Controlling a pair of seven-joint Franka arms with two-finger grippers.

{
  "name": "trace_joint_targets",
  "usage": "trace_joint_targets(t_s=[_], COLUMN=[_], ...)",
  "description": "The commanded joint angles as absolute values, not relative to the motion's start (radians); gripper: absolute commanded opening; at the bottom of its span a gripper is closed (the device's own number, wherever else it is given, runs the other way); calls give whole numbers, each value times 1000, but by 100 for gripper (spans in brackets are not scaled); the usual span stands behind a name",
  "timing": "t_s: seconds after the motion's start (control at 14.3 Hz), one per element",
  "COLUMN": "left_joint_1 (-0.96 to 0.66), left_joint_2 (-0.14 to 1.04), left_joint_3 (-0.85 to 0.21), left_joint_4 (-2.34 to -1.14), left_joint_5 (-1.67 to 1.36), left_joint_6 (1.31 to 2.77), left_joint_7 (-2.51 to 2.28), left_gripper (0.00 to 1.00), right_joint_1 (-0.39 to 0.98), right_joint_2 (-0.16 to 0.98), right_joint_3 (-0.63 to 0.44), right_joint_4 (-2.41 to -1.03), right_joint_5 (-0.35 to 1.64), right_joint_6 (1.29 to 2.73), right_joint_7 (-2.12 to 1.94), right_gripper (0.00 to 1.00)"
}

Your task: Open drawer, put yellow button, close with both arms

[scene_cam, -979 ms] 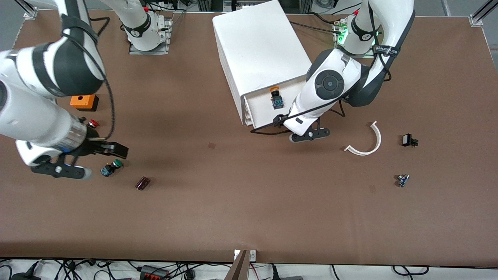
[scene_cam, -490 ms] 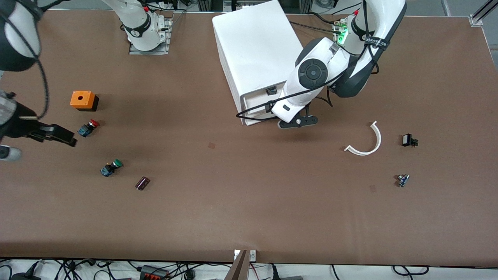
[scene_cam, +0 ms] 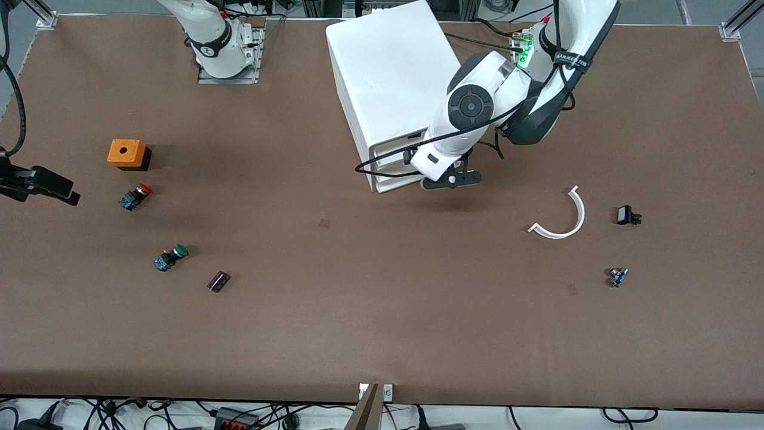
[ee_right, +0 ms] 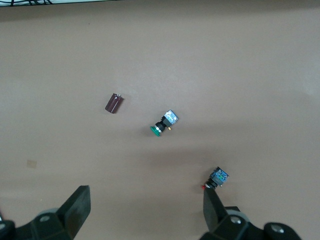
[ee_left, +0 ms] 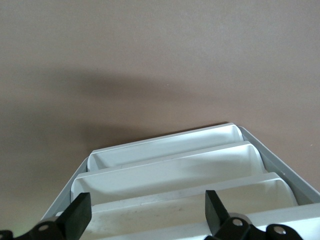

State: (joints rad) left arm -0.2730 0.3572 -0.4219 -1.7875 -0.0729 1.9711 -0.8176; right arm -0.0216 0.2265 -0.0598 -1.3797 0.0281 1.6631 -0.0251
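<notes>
Left gripper (ee_left: 145,217) fingers spread at drawer (ee_left: 200,210) front.

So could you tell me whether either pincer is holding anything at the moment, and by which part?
Nothing is held. The left pincer stands open against the cabinet's drawer fronts; the right pincer hangs open over the table near the red-capped button.

Left tool (scene_cam: 439,173) before drawer (scene_cam: 394,156).

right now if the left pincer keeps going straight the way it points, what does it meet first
Most likely the drawer: in the left wrist view the open left pincer points at the stacked white drawer fronts of the cabinet, fingers astride the nearest one. Depth is unclear, so contact may already be made or just short.
</notes>
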Motion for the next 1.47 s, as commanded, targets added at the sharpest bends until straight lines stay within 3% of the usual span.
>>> trace_joint_targets(t_s=[0.0,0.63,0.98,1.4], left_joint_1=[-265,-265,-221,-62], left_joint_2=[319,319,316,293], left_joint_3=[-448,-468,-460,-457], left_joint_4=[-1822,-1822,-1809,-1648], left_joint_5=[-91,-114,-80,61], left_joint_6=[1962,1962,1957,1741], left_joint_7=[-825,-827,-781,-662], left_gripper=[100,100,100,100], right_joint_1=[-34,-34,-34,-32], right_joint_2=[190,155,42,-2], right_joint_3=[-60,-61,-58,-55], right_joint_4=[-1410,-1457,-1636,-1695], right_joint_5=[18,-38,-40,-38], right_joint_6=[1658,1601,1676,1677], right_joint_7=[-87,-66,-31,-41], right_gripper=[100,100,100,100])
